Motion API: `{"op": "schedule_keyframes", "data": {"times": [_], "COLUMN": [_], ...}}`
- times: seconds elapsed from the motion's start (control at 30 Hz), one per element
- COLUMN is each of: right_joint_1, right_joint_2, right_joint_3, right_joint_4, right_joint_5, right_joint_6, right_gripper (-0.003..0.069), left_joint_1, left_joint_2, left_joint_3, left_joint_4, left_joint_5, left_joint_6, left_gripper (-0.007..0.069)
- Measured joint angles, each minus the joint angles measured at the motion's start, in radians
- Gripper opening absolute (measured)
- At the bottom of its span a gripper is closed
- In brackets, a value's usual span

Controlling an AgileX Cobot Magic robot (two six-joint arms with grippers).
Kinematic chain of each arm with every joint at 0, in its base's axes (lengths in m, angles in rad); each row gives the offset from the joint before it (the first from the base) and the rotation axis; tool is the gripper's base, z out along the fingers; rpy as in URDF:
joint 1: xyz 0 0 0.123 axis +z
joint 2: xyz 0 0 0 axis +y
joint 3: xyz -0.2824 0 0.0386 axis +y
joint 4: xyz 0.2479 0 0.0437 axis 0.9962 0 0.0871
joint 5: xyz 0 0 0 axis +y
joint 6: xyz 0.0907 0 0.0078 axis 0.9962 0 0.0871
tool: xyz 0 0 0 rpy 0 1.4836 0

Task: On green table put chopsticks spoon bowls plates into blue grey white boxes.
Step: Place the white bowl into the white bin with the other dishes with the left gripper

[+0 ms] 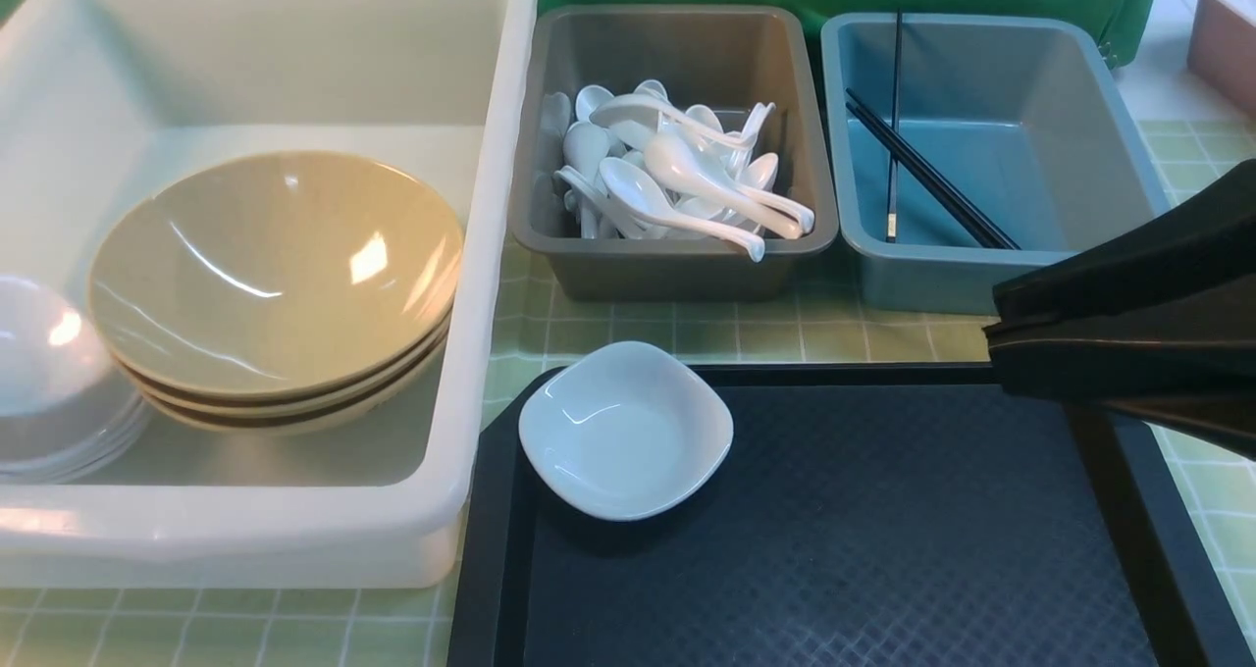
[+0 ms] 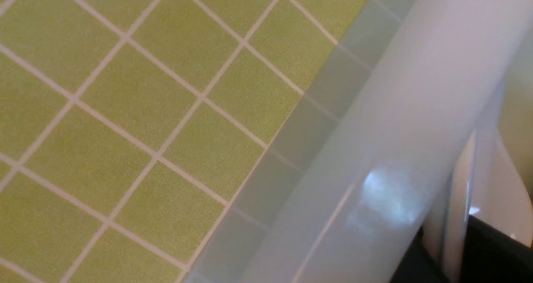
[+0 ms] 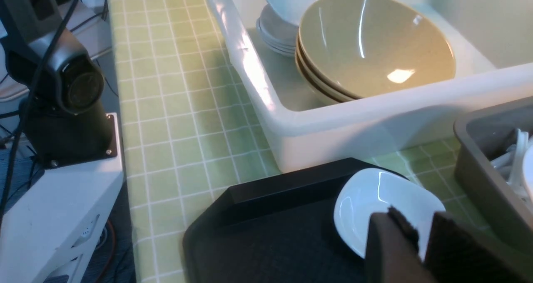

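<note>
White and glossy, one plate (image 1: 625,430) lies on the black tray (image 1: 834,549) on the green bench (image 1: 765,338) beside the white box (image 1: 471,284), likely its destination, so the right pincer (image 3: 420,229) hovers near, empty and slightly parted; the left pincer's state cannot be told.

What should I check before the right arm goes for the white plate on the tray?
1. Plate sits alone on the black tray: ok.
2. Right end effector at the plate: not ok, front view shows it apart.
3. Its jaws wide enough for the rim: not ok, narrow gap.
4. Room in the white box by the bowls: ok.
5. Left end effector clear of the box: cannot tell.
</note>
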Motion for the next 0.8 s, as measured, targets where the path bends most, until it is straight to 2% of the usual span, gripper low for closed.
{"op": "schedule_keyframes", "data": {"times": [0.07,0.1,0.17,0.23,0.4,0.57,0.8], "right_joint_1": [0.000,0.000,0.000,0.000,0.000,0.000,0.000], "right_joint_2": [0.000,0.000,0.000,0.000,0.000,0.000,0.000], "right_joint_3": [0.000,0.000,0.000,0.000,0.000,0.000,0.000], "right_joint_4": [0.000,0.000,0.000,0.000,0.001,0.003,0.007], "right_joint_5": [0.000,-0.001,-0.001,-0.001,-0.001,0.006,0.011], "right_joint_6": [0.000,0.000,0.000,0.000,0.000,0.000,0.000], "right_gripper": [0.0152,0.0153,0.0153,0.0155,0.0162,0.0162,0.0165], "left_joint_1": [-0.016,-0.035,-0.048,-0.087,-0.121,-0.122,-0.121], "left_joint_2": [0.000,0.000,0.000,0.000,-0.013,-0.076,-0.216], "left_joint_3": [-0.001,-0.003,-0.003,-0.004,-0.002,0.004,0.004], "left_joint_4": [0.014,0.032,0.048,0.109,0.228,0.303,0.356], "left_joint_5": [-0.004,-0.011,-0.014,-0.015,0.017,0.012,-0.021], "left_joint_6": [-0.001,-0.001,-0.001,-0.016,-0.087,-0.141,-0.151], "left_gripper": [0.0143,0.0200,0.0239,0.0358,0.0505,0.0562,0.0561]}}
